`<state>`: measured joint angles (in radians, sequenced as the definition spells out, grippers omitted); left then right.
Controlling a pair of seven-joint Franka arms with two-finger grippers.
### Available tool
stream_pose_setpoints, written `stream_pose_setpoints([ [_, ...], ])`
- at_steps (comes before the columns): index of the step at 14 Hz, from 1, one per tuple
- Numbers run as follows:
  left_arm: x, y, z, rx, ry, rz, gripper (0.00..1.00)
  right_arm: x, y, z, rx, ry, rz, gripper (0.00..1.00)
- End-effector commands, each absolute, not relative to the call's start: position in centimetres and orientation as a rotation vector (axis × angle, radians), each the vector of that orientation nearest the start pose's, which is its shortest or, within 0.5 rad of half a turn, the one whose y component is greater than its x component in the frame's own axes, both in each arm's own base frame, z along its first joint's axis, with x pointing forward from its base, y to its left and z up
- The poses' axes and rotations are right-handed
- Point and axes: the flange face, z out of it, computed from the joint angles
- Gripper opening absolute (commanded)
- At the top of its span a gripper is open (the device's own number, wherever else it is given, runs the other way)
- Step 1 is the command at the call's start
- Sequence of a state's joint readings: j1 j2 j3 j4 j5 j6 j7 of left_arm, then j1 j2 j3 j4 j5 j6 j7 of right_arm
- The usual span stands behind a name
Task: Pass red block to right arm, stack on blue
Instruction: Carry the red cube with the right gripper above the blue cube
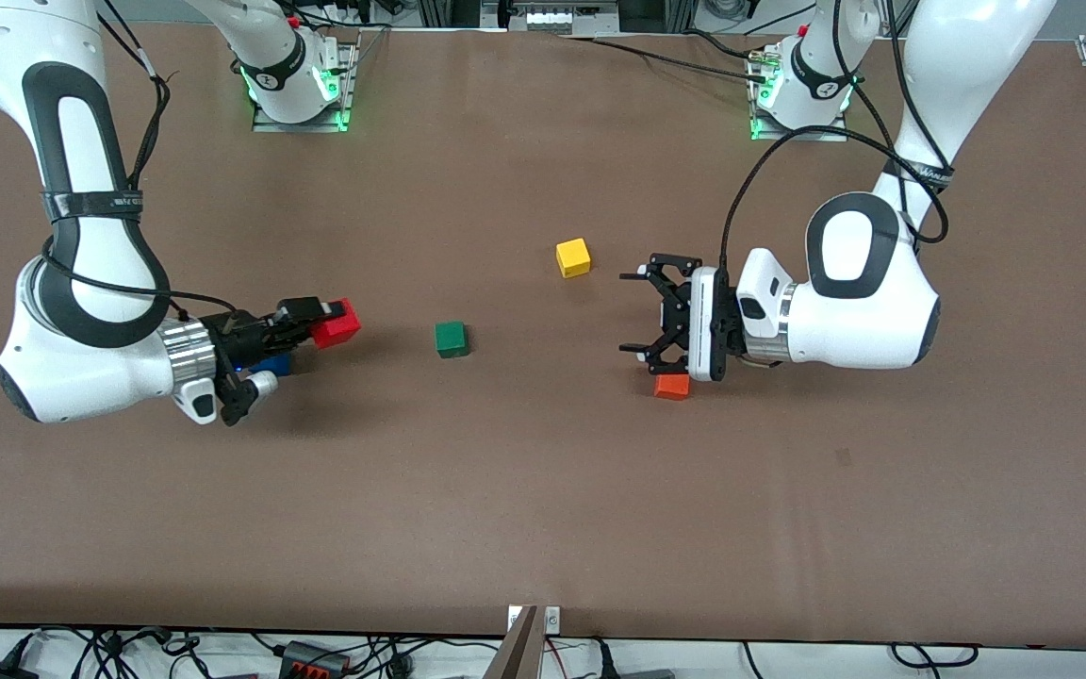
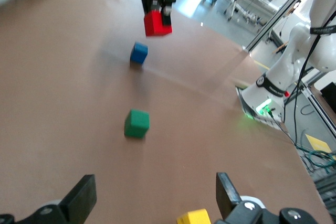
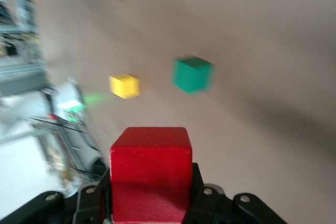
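Note:
My right gripper point(image 1: 321, 321) is shut on the red block point(image 1: 336, 323) and holds it in the air beside the blue cube point(image 1: 271, 365), which lies on the table partly hidden under that gripper. The red block fills the lower middle of the right wrist view point(image 3: 149, 179). In the left wrist view the red block point(image 2: 157, 23) hangs in the right gripper above the blue cube point(image 2: 139, 53). My left gripper point(image 1: 642, 312) is open and empty, held above the table at the left arm's end, beside the orange cube point(image 1: 672, 385).
A green cube point(image 1: 451, 339) lies mid-table between the two grippers. A yellow cube point(image 1: 573, 257) lies farther from the front camera, toward the left gripper. The orange cube lies just under the left gripper's wrist.

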<state>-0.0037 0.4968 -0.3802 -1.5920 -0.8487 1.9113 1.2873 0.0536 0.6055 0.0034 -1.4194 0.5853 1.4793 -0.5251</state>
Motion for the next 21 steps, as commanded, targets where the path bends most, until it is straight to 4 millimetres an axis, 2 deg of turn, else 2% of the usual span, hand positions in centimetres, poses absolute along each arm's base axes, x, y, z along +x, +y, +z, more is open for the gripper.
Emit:
stream_pose_setpoints([
  [1,61.8,-25.9,40.4,1.928,-1.329,0.128,1.00,64.0,7.7,35.0,-2.433,-0.709,0.518,0.00],
  [3,61.5,-25.1,41.8,2.062,-1.331,-0.036,1.00,63.7,5.5,35.3,-2.504,-0.771,0.545,0.00],
  [5,61.2,-23.7,42.0,2.159,-1.335,-0.177,1.00,63.8,4.1,35.2,-2.587,-0.862,0.584,0.00],
  [7,61.1,-21.9,42.5,2.297,-1.261,-0.302,1.00,64.3,2.6,35.1,-2.629,-0.961,0.570,0.00],
  [9,61.0,-19.8,44.1,2.556,-1.135,-0.394,1.00,64.3,1.7,34.2,-2.632,-1.080,0.576,0.00],
  [11,60.6,-19.0,46.3,2.756,-0.986,-0.437,1.00,63.9,1.1,33.0,-2.575,-1.178,0.580,0.00],
  [12,60.4,-18.6,46.6,2.824,-0.906,-0.471,1.00,63.6,0.2,32.5,-2.570,-1.166,0.587,0.00],
  [13,60.3,-18.3,47.8,2.904,-0.802,-0.471,1.00,63.6,0.1,32.4,-2.574,-1.160,0.582,0.00],
  [14,60.2,-17.5,50.1,2.979,-0.753,-0.432,1.00,63.7,0.1,32.2,-2.589,-1.154,0.569,0.00],
  [15,59.5,-16.7,52.4,3.039,-0.731,-0.388,1.00,63.5,0.6,31.8,-2.625,-1.083,0.585,0.00],
  [16,59.0,-16.1,53.8,3.051,-0.692,-0.359,1.00,63.5,0.7,31.8,-2.714,-0.926,0.614,0.00],
  [17,59.2,-13.2,55.2,3.097,-0.564,-0.319,1.00,63.6,0.8,31.8,-2.760,-0.829,0.626,0.00],
  [19,58.2,-11.1,57.1,3.137,-0.290,-0.227,1.00,63.6,0.4,31.6,-2.792,-0.720,0.636,0.00],
  [21,57.2,-9.3,58.8,3.151,-0.168,-0.085,1.00,63.6,0.1,31.1,-2.857,-0.534,0.671,0.00],
])
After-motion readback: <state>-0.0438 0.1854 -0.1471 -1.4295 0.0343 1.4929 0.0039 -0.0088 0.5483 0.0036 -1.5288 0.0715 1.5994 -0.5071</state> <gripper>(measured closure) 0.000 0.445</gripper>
